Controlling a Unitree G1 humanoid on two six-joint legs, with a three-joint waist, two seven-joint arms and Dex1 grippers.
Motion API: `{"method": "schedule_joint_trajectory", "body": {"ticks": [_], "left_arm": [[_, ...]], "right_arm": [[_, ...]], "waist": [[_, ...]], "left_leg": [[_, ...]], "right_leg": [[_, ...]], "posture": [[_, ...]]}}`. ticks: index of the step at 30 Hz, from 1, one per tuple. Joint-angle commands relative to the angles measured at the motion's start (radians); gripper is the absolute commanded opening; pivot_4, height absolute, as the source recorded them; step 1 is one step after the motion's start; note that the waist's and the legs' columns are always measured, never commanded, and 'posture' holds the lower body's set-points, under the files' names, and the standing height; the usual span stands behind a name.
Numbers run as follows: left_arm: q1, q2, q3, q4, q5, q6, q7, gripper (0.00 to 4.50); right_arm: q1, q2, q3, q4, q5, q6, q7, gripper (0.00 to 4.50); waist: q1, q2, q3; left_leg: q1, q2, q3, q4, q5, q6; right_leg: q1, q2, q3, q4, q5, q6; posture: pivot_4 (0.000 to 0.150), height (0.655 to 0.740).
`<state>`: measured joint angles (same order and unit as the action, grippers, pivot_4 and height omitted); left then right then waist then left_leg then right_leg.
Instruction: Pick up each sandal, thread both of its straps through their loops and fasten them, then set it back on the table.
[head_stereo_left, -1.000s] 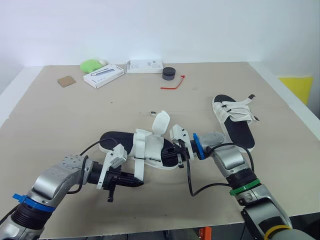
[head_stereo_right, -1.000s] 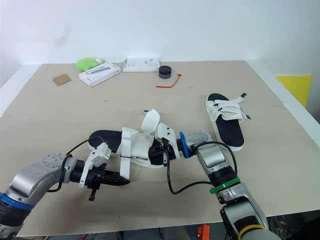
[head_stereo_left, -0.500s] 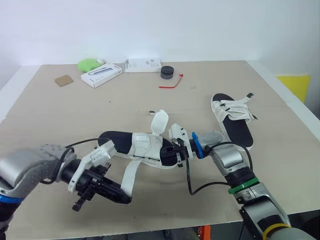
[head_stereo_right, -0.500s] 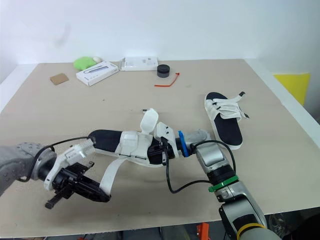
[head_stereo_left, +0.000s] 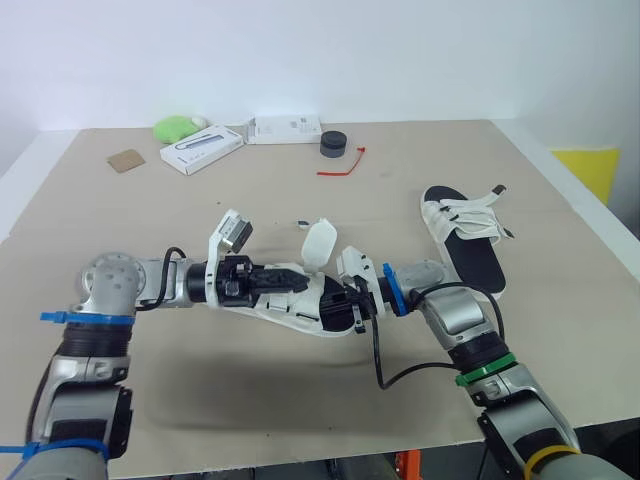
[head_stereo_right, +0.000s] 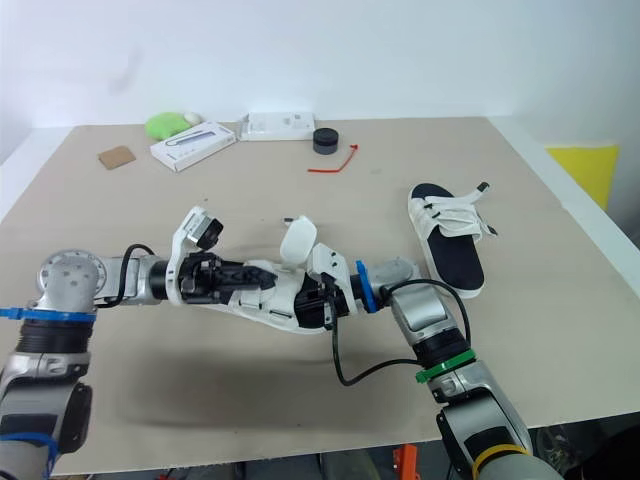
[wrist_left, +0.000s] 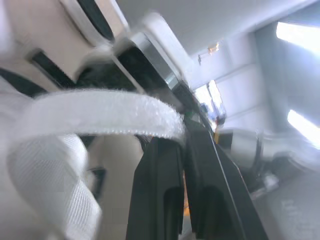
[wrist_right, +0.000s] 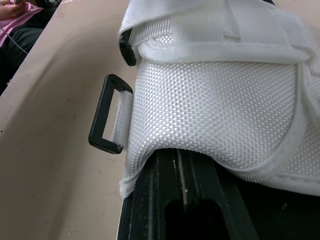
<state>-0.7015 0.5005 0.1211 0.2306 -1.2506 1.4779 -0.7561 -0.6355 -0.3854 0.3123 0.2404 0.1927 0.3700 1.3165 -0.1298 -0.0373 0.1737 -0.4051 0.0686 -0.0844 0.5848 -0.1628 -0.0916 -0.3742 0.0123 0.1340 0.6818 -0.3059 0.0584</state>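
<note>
A black-soled sandal (head_stereo_left: 232, 276) with white straps lies mid-table. My left gripper (head_stereo_left: 283, 282) reaches over its middle from the left. In the left wrist view its fingers (wrist_left: 162, 200) are shut on a white fuzzy strap (wrist_left: 100, 112) that curves across their tips. My right gripper (head_stereo_left: 352, 303) is shut on the sandal's right end, and white webbing (wrist_right: 215, 115) drapes over its finger beside a black loop (wrist_right: 106, 113). Another strap flap (head_stereo_left: 318, 245) stands upright between the grippers. The second sandal (head_stereo_left: 468, 236) rests on the table at the right with loose strap ends.
Along the table's back edge are a green lump (head_stereo_left: 178, 128), two white boxes (head_stereo_left: 206, 150) (head_stereo_left: 286, 129), a black round puck (head_stereo_left: 333, 145), a red tie (head_stereo_left: 342, 167) and a brown card (head_stereo_left: 127, 160). A yellow object (head_stereo_left: 590, 170) sits beyond the right edge.
My left gripper has swung from the table's front up over the sandal, carrying the long strap with it. That strap now lies across the sandal. The right gripper has held still.
</note>
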Motion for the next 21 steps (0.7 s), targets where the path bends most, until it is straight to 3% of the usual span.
{"method": "schedule_joint_trajectory", "body": {"ticks": [1, 7, 10, 12, 17, 18, 21], "left_arm": [[-0.065, -0.031, 0.053, 0.093, 0.008, 0.017, 0.029, 0.07], [-0.102, -0.076, 0.041, 0.181, 0.095, -0.009, 0.029, 0.07], [-0.095, -0.094, 0.019, 0.183, 0.141, -0.017, 0.023, 1.05], [-0.099, -0.104, 0.026, 0.2, 0.16, -0.019, 0.02, 2.11], [-0.111, -0.119, 0.028, 0.264, 0.223, -0.043, 0.023, 4.13], [-0.113, -0.122, 0.029, 0.27, 0.232, -0.046, 0.024, 4.38], [-0.118, -0.127, 0.035, 0.276, 0.253, -0.045, 0.014, 4.38]], "right_arm": [[0.031, 0.0, 0.045, 0.036, -0.035, 0.022, -0.024, 0.0], [0.035, 0.001, 0.043, 0.031, -0.032, 0.025, -0.031, 0.0], [0.043, 0.0, 0.042, 0.021, -0.03, 0.028, -0.035, 0.0], [0.046, -0.001, 0.041, 0.018, -0.03, 0.031, -0.038, 0.0], [0.047, 0.0, 0.04, 0.017, -0.03, 0.033, -0.042, 0.0], [0.047, -0.001, 0.041, 0.017, -0.03, 0.033, -0.043, 0.0], [0.047, -0.001, 0.041, 0.016, -0.029, 0.033, -0.044, 0.0]], "waist": [[0.0, 0.0, 0.0], [-0.001, 0.0, 0.0], [0.0, 0.0, 0.0], [-0.001, 0.0, 0.0], [-0.001, 0.0, 0.0], [-0.001, 0.0, 0.0], [-0.001, 0.0, 0.0]], "left_leg": [[0.0, 0.0, 0.0, 0.0, 0.0, -0.001], [0.0, 0.0, 0.0, 0.0, 0.002, -0.004], [0.0, 0.0, 0.0, 0.0, 0.003, -0.005], [0.0, 0.0, 0.0, 0.0, 0.003, -0.005], [0.0, 0.0, 0.0, 0.0, 0.003, -0.005], [0.0, -0.001, 0.0, 0.0, 0.003, -0.005], [0.0, -0.001, 0.0, 0.0, 0.003, -0.005]], "right_leg": [[0.0, 0.0, 0.0, 0.0, 0.0, 0.0], [0.0, 0.0, 0.0, 0.0, 0.001, 0.001], [0.0, 0.0, 0.0, 0.0, 0.001, 0.001], [0.0, 0.0, 0.0, 0.0, 0.001, 0.001], [0.0, 0.0, 0.0, 0.0, 0.001, 0.002], [0.001, 0.0, 0.0, 0.0, 0.001, 0.002], [0.001, 0.0, 0.0, 0.0, 0.001, 0.002]], "posture": [[0.15, 0.74], [0.15, 0.74], [0.15, 0.74], [0.15, 0.74], [0.15, 0.74], [0.15, 0.74], [0.15, 0.74]]}}
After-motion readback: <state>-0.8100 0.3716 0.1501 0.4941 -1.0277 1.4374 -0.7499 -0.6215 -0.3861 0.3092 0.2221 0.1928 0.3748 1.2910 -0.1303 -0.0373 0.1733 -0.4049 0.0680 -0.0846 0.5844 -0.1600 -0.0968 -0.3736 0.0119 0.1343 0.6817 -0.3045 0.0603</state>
